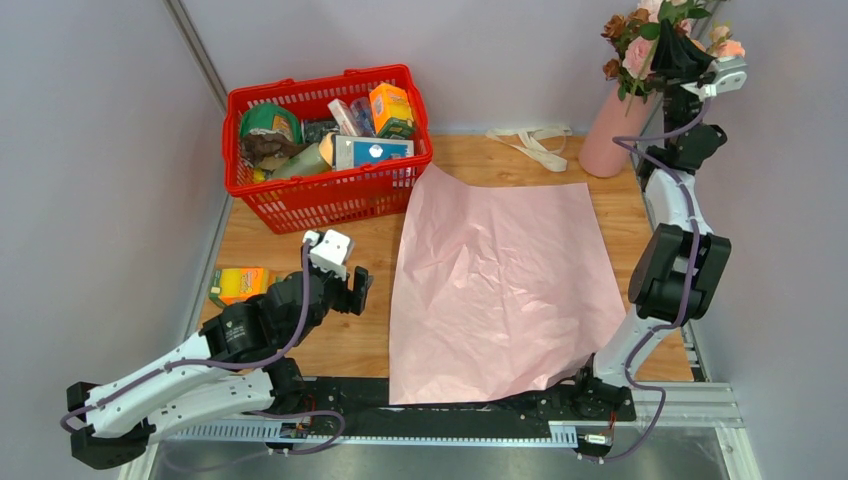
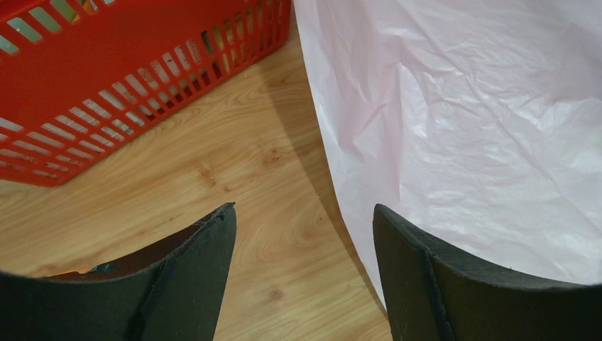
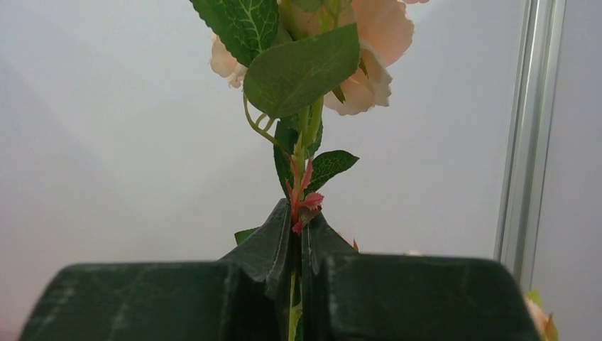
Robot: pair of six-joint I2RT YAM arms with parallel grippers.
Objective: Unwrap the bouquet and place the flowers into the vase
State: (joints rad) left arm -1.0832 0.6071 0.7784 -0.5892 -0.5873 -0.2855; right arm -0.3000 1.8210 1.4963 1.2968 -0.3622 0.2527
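so the right hand (image 3: 298,245) is clamped on one stem of the flowers (image 1: 640,45), which poke out of the pink vase (image 1: 612,130) at the far right corner of the surface (image 1: 615,195), while the left hand (image 2: 304,213) hangs wide open between the red basket (image 1: 330,200) and the pink paper (image 1: 500,280).

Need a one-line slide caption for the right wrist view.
Right gripper shut on a green rose stem, with a peach-pink bloom and leaves above, against a pale wall.
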